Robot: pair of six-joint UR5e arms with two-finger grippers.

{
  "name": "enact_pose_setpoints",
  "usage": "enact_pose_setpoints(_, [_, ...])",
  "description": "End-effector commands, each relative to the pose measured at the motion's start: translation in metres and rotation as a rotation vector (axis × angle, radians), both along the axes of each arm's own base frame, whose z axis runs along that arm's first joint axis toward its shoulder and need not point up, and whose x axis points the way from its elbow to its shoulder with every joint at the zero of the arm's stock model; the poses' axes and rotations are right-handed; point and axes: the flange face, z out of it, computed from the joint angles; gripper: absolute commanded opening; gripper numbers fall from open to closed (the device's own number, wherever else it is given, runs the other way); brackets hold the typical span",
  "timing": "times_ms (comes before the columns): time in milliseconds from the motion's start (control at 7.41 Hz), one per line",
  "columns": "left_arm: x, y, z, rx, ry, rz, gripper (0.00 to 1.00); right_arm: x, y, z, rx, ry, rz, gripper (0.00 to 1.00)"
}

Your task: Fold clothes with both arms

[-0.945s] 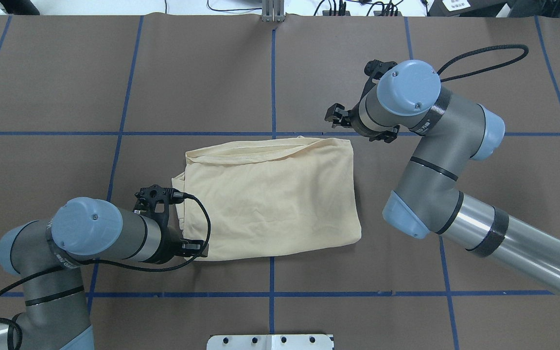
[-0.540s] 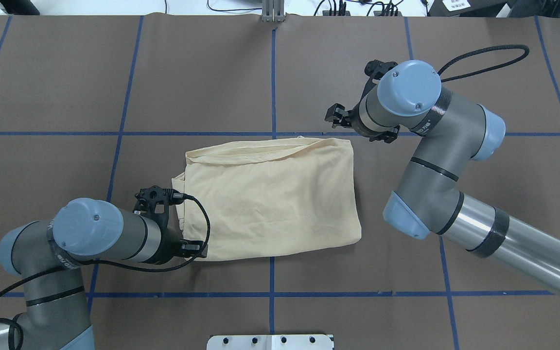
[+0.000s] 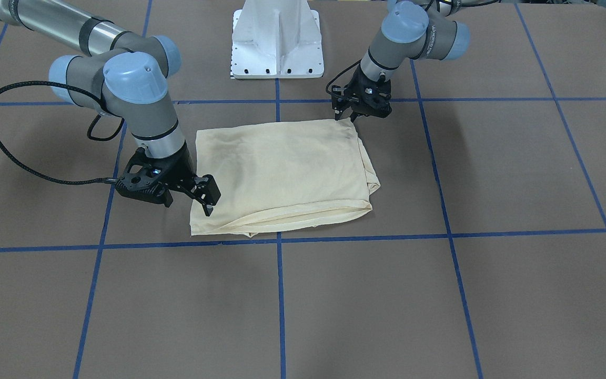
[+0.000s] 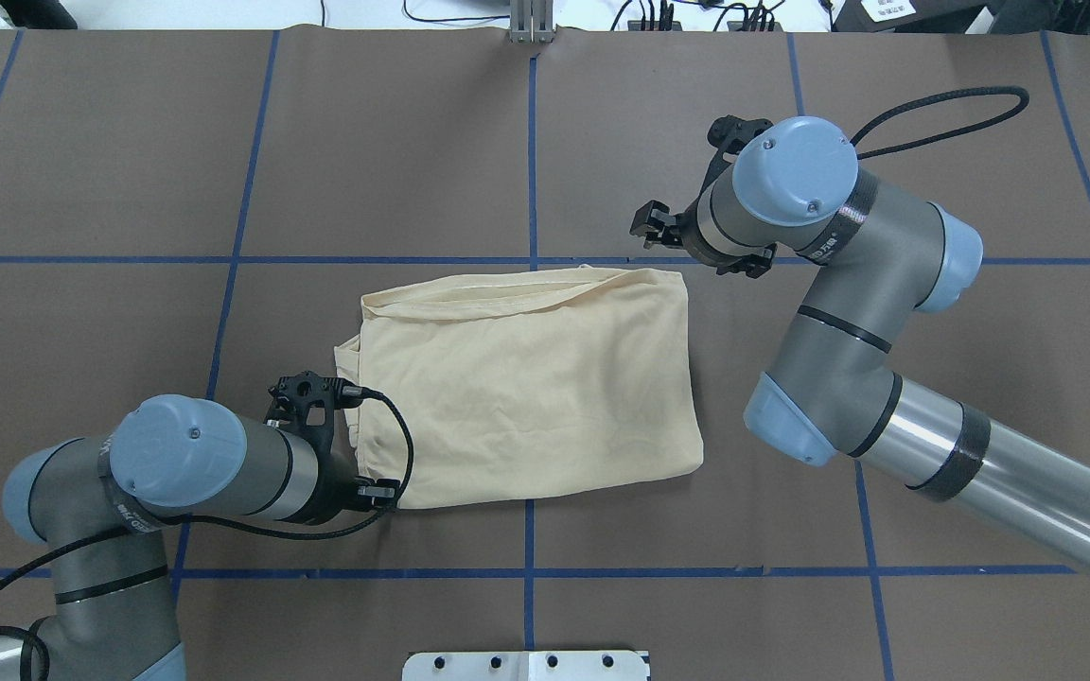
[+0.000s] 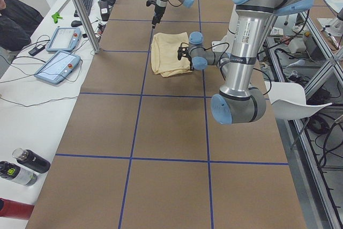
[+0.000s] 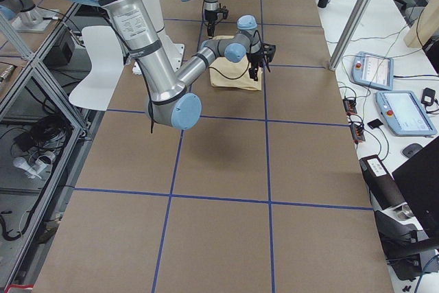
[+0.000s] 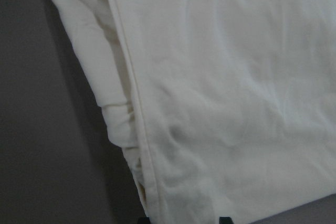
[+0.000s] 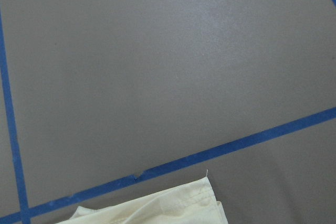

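Two silver-grey robot arms with light blue joint caps, the left arm (image 4: 195, 463) and the right arm (image 4: 848, 312), flank a pale cream-yellow long-sleeved T-shirt (image 4: 526, 378). It is folded into a rough rectangle and lies plain side up between their tools.

The black two-finger left gripper (image 3: 349, 116) points down over the shirt corner nearest the robot. Its fingers are spread, the cloth lies flat beneath them, and it grips nothing. The black two-finger right gripper (image 3: 207, 202) hangs just beyond the diagonally opposite corner, jaws apart and empty, with a line of blue tape (image 8: 173, 165) below it.

White lettering on the black wrist band (image 4: 827, 248) of the right arm is too small to read.

The table wears matt brown sheeting (image 4: 129, 142) gridded in blue tape. A white metal pedestal base (image 3: 278, 42) stands behind the grippers. Across the table from them, a white bench holds two grey control tablets (image 5: 64, 38) and dark bottles (image 5: 29, 160). A white plastic chair (image 5: 292, 97) sits on the robot's side.
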Motion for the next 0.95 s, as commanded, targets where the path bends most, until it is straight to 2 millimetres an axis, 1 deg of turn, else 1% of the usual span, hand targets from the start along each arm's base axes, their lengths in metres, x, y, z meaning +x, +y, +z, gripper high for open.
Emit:
enact_pose_setpoints(0, [0.002, 0.003, 0.000, -0.007, 0.000, 0.003, 0.28, 0.000, 0.000, 0.000, -0.001, -0.001, 0.001, 1.00])
enact_pose_setpoints(135, [0.002, 0.003, 0.000, -0.006, -0.001, 0.003, 0.07, 0.000, 0.000, -0.001, -0.001, -0.002, 0.002, 1.00])
enact_pose_setpoints(270, [0.001, 0.003, 0.002, -0.006, -0.006, 0.001, 0.00, 0.000, 0.000, 0.000, -0.003, -0.002, 0.003, 1.00])
enact_pose_setpoints(540, [-0.004, 0.001, 0.009, -0.001, -0.018, -0.002, 0.00, -0.001, 0.002, 0.000, -0.004, -0.002, 0.001, 1.00])
enact_pose_setpoints(675, [-0.012, -0.006, 0.014, 0.008, -0.028, -0.011, 0.00, -0.001, 0.002, 0.002, -0.004, 0.001, -0.001, 1.00])
enact_pose_setpoints(810, [-0.021, -0.026, 0.021, 0.042, -0.050, -0.024, 0.00, -0.002, 0.001, 0.005, -0.001, 0.004, -0.005, 1.00])
